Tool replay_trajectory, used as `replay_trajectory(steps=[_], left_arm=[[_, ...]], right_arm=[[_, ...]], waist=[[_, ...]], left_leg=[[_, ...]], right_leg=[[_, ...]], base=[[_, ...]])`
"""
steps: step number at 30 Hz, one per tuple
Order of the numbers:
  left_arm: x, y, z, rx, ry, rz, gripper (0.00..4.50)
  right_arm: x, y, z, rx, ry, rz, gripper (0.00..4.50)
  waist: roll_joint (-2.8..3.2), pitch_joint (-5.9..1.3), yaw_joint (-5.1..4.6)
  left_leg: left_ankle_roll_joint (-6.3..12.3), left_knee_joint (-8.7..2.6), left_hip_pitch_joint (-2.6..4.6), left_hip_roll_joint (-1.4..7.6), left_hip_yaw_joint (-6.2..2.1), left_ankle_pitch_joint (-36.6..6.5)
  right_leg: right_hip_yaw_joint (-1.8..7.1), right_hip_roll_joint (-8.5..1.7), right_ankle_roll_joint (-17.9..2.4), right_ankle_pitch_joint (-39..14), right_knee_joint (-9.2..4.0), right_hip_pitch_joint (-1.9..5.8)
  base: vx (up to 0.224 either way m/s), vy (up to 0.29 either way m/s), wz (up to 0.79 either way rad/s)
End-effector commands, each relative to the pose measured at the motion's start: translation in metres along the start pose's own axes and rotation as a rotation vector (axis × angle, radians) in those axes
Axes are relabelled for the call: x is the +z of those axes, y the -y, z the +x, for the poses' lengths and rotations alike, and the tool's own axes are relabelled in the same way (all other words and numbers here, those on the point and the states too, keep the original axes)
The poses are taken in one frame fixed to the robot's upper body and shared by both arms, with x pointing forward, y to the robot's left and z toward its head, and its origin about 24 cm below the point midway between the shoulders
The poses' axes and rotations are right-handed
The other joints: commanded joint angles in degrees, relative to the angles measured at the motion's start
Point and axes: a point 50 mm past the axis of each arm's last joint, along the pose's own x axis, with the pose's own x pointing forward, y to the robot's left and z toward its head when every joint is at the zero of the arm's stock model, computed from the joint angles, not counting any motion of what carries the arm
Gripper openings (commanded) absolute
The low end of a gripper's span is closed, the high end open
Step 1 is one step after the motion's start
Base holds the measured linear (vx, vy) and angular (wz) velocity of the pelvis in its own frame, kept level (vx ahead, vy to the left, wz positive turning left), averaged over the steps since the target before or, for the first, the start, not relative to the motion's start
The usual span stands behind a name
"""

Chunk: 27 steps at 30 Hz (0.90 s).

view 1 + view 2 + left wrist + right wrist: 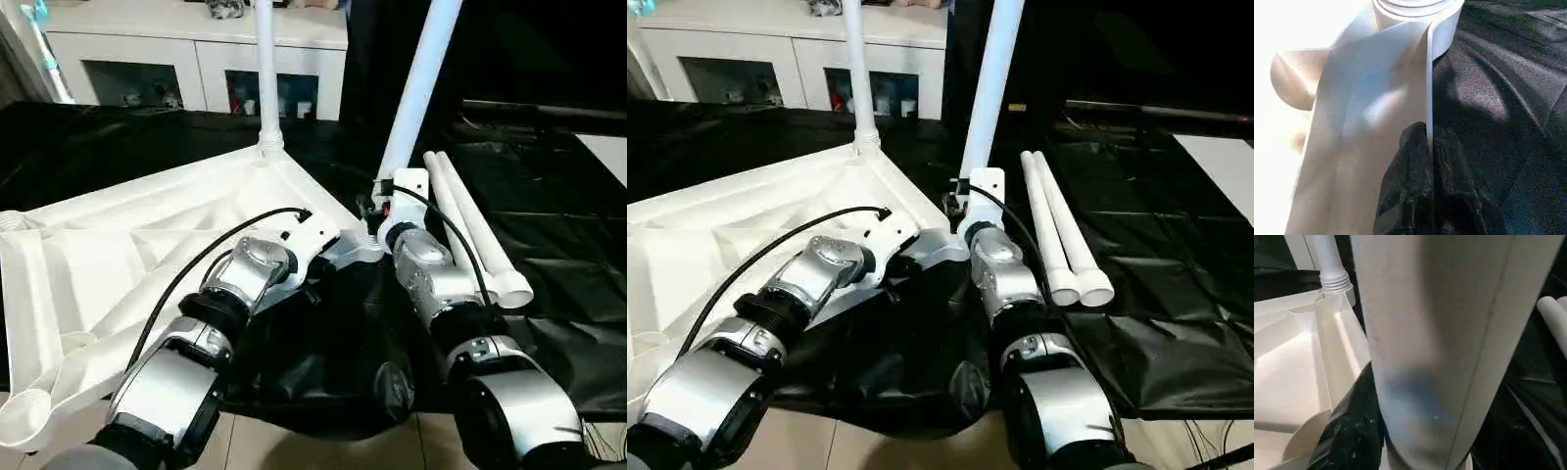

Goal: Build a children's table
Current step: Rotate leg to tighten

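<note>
- Tabletop [118,255]: lies upside down on the black sheet [1176,294], ribbed underside up, at the left of the scene. Its round corner sockets [24,416] along the left edge hold nothing.
- Far corner socket: 1 leg [265,69] stands seated in it, long axis upright, top running out of frame.
- Left gripper [1427,147]: forearm reaches forward and inward over the tabletop's near right part; the black fingers [1405,186] are pinched narrow on the thin rim wall of the tabletop, just below a corner socket.
- Right gripper [1400,440]: forearm extends straight ahead; its jaws stand about half wide, clasped round the lower end of a second leg [991,88] (one black finger [1352,426] shows beside the tube). This leg rises tilted up and to the right, its foot at the tabletop's right corner.
- 2 spare legs [1063,230]: lie side by side, touching, on the sheet right of the right arm, long axes running away from the robot, open ends nearest.
- White cabinet [196,59] stands behind.
</note>
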Motion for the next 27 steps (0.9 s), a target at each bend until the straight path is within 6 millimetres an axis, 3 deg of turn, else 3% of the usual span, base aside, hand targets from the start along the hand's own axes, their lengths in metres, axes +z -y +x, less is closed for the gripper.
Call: replay_trajectory(steps=[1,2,3,4,6,9,11,13,17,20,22,27], left_arm=[[0.006,0.001,0.002,0.016,0.006,0.023,0.00],[0.006,0.000,0.001,0.014,0.012,0.028,0.00],[0.006,0.000,0.001,0.014,0.012,0.028,0.00],[0.005,0.000,0.001,0.013,0.015,0.028,0.00],[0.005,-0.001,-0.001,0.007,0.025,0.051,0.00],[0.004,-0.004,-0.004,-0.001,0.034,0.086,0.00],[0.002,-0.006,-0.009,-0.020,0.042,0.110,0.00],[0.001,-0.008,-0.012,-0.039,0.052,0.138,0.00],[-0.003,-0.011,-0.019,-0.064,0.052,0.172,0.00],[-0.006,-0.016,-0.026,-0.064,0.048,0.183,0.00],[-0.008,-0.018,-0.029,-0.066,0.049,0.182,0.00],[-0.010,-0.017,-0.034,-0.118,0.057,0.206,0.00]], right_arm=[[-0.060,-0.019,-0.012,0.096,-0.239,0.092,1.84],[-0.056,-0.020,-0.011,0.124,-0.209,0.119,2.19],[-0.056,-0.020,-0.011,0.124,-0.209,0.119,2.19],[-0.051,-0.020,-0.010,0.135,-0.187,0.105,2.57],[-0.046,-0.020,-0.009,0.161,-0.159,0.099,2.57],[-0.038,-0.018,-0.008,0.206,-0.117,0.082,2.88],[-0.031,-0.012,-0.010,0.259,-0.076,0.047,3.12],[-0.027,-0.008,-0.012,0.293,-0.057,0.034,3.28],[-0.023,0.003,-0.016,0.315,-0.032,0.003,3.60],[-0.018,0.015,-0.020,0.324,-0.003,-0.026,3.72],[-0.017,0.018,-0.021,0.327,0.002,-0.030,3.72],[-0.013,0.024,-0.025,0.365,0.017,-0.060,3.72]], waist=[[0.77,-1.38,-0.06],[0.76,-1.41,-0.07],[0.75,-1.44,-0.07],[0.71,-1.49,-0.15],[0.85,-1.45,-0.16],[0.64,-1.65,-0.06],[0.96,-1.79,-0.05],[0.88,-1.87,0.07],[1.13,-1.88,0.22],[1.42,-2.11,0.37],[1.49,-2.39,0.48],[1.50,-2.52,0.51]], left_leg=[[-0.57,-5.06,-0.12,1.48,0.06,-16.0],[-0.39,-5.10,-0.20,1.54,0.03,-16.0],[-0.35,-5.12,-0.21,1.57,0.00,-15.7],[-0.17,-5.11,-0.35,1.54,-0.01,-14.9],[0.14,-5.03,-0.31,1.54,0.07,-14.7],[1.06,-4.80,-0.74,1.46,0.14,-10.6],[2.23,-4.41,-0.69,1.48,0.35,-7.5],[2.99,-4.15,-0.68,1.51,0.50,-5.3],[4.38,-3.93,-0.66,1.52,0.65,-3.0],[4.85,-3.60,-0.58,1.50,0.80,-1.1],[5.64,-3.27,-0.67,1.29,0.96,1.0],[7.25,-2.97,-0.84,1.32,0.99,2.3]], right_leg=[[1.89,-3.70,-10.9,-13.1,-5.30,1.41],[1.91,-3.75,-10.9,-13.0,-5.36,1.43],[1.87,-3.72,-10.9,-12.6,-5.30,1.45],[1.83,-3.66,-11.1,-11.5,-5.18,1.62],[1.87,-3.72,-11.7,-11.2,-5.22,1.55],[1.79,-3.71,-12.7,-6.4,-4.70,2.16],[1.78,-3.75,-13.9,-1.7,-4.34,2.31],[1.72,-3.70,-14.7,1.9,-4.01,2.51],[1.66,-3.69,-15.9,5.7,-3.67,2.73],[1.74,-3.62,-16.9,8.8,-3.28,2.88],[1.67,-3.25,-17.4,14.8,-2.69,2.86],[1.49,-3.26,-18.1,18.9,-2.27,2.93]], base=[[0.000,0.000,0.00],[0.000,0.000,0.00],[0.000,0.000,0.00],[0.000,0.000,0.00],[0.000,0.000,0.00],[0.000,0.000,0.00],[0.000,0.000,0.00],[0.000,0.000,0.00],[0.000,0.000,0.00],[0.000,0.000,0.00],[0.000,0.000,0.00],[0.000,0.000,0.00]])
